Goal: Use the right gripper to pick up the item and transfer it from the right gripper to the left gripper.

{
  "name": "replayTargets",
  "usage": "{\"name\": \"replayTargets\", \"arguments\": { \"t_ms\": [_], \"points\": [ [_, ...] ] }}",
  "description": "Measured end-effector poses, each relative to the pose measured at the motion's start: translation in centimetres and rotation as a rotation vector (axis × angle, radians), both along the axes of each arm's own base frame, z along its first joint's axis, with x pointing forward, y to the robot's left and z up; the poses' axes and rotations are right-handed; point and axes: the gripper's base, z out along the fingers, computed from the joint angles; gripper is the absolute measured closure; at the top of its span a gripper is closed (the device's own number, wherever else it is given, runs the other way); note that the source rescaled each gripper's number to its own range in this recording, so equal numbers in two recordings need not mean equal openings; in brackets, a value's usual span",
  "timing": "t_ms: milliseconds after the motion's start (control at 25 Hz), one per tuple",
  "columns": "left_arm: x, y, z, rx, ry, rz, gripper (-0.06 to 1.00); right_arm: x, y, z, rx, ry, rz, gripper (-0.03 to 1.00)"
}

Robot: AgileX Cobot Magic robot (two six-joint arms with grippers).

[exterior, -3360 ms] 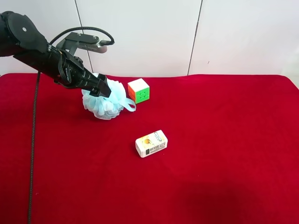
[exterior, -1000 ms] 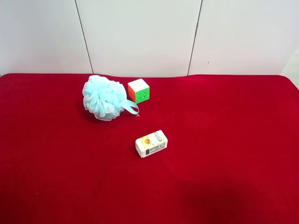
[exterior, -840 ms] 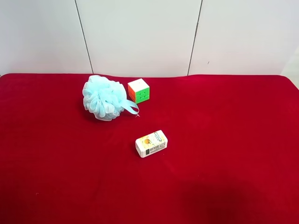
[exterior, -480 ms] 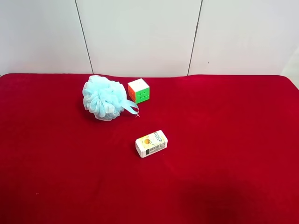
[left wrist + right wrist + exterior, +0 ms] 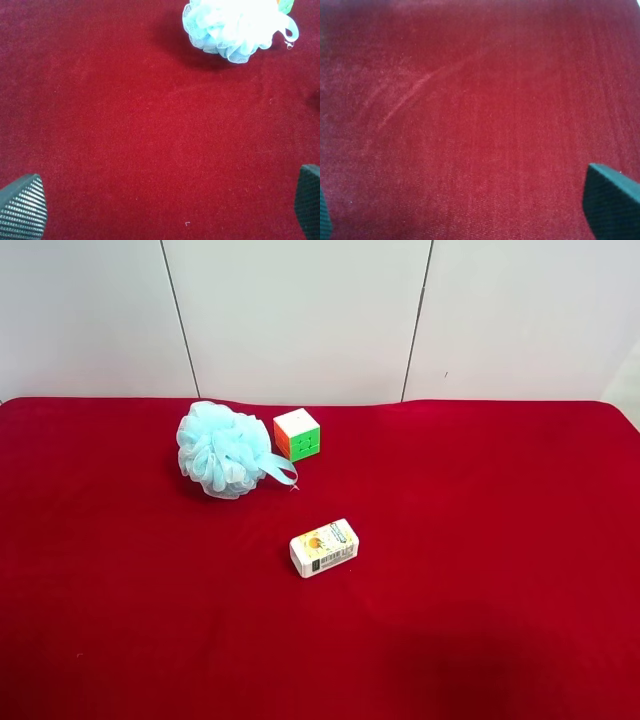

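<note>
Item: pouf (image 5: 224,449) lay free beside cube (image 5: 297,433); left gripper (image 5: 165,210) spread, pouf ahead; right gripper (image 5: 470,212) spread, saw cloth (image 5: 470,100) only.

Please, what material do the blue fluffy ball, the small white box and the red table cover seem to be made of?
The blue fluffy ball looks like gathered plastic mesh, by its airy ruffles, with a smooth ribbon loop. The small white box is probably printed cardboard, judging by its sharp edges and barcode. The red table cover seems to be velvet or a similar pile fabric: matte, with brush marks.
</note>
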Motion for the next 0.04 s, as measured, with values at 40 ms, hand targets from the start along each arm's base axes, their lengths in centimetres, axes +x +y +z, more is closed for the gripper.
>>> {"name": "replayTargets", "arguments": {
  "t_ms": [40],
  "points": [
    [0.0, 0.0, 0.0, 0.0, 0.0, 0.0, -0.06, 0.0, 0.0, 0.0, 0.0, 0.0, 0.0, -0.03]
  ]
}}
